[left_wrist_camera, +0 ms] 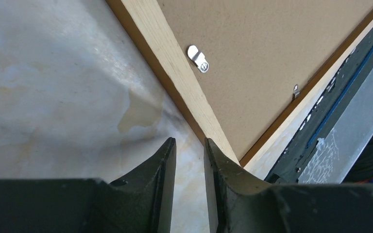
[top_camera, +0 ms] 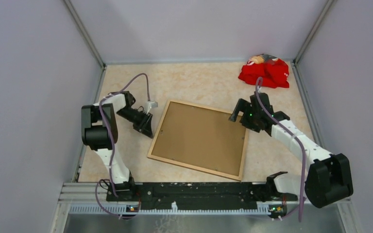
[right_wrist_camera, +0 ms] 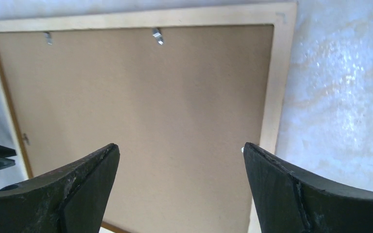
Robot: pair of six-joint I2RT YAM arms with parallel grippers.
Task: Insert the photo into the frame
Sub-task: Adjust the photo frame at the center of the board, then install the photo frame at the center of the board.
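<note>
The frame point(top_camera: 157, 140) lies face down in the middle of the table, its pale wood back up. The plain brown backing board point(top_camera: 199, 138) sits inside it, held by small metal clips point(left_wrist_camera: 197, 58). The photo is hidden. My left gripper point(top_camera: 145, 127) is low beside the frame's left edge; in the left wrist view point(left_wrist_camera: 190, 141) its jaws stand a narrow gap apart, with only bare table between them, next to the frame's rail point(left_wrist_camera: 170, 53). My right gripper point(top_camera: 238, 110) hovers over the frame's far right corner; in the right wrist view point(right_wrist_camera: 180, 148) it is wide open and empty above the backing board point(right_wrist_camera: 150, 97).
A red crumpled bag point(top_camera: 264, 72) lies at the back right corner. Grey walls enclose the table on three sides. The black mounting rail point(top_camera: 189, 191) runs along the near edge, close to the frame's lower side.
</note>
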